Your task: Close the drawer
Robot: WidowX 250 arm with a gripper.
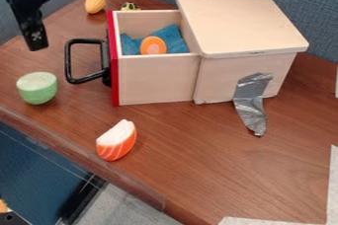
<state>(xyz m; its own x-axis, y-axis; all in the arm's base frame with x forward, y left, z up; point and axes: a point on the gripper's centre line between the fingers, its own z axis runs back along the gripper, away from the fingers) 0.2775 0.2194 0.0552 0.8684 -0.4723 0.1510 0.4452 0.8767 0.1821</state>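
One black gripper (37,46) near the black handle (68,61) of an open red-fronted drawer (155,82); cannot tell jaw opening or any grasp.

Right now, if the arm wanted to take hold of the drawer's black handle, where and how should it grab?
Probably by the long outer bar of the handle, coming down from above. The handle is a loop standing out from the drawer's red front, and the open gap behind that bar should leave room to grip around it.

Grn pc (37,89) & orange-wht wedge (117,142) on tbl (198,169).
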